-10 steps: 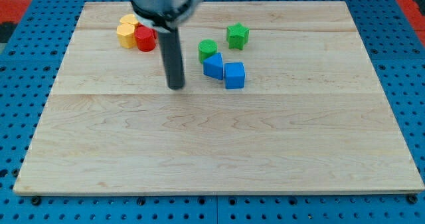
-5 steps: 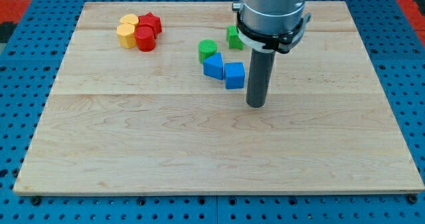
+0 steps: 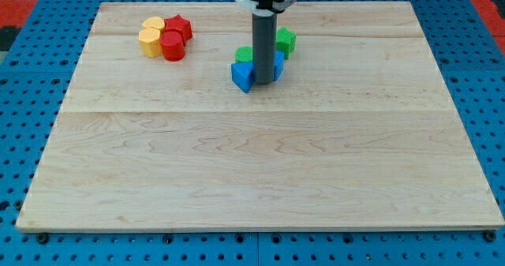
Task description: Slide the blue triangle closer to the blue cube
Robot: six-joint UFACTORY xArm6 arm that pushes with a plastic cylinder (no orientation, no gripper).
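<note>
Beside my tip (image 3: pixel 264 81) (no pincer visible) sit two blue blocks (image 3: pixel 243 75), two green (image 3: pixel 286 41).

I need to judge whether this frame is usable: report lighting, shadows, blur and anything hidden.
Camera view: even, soft light, no glare on the wooden board; only faint shadows beneath the blocks. Sharp throughout, no motion blur. The rod hides most of the blue cube and part of the green cylinder; my tip sits between the blue triangle and the cube.
</note>
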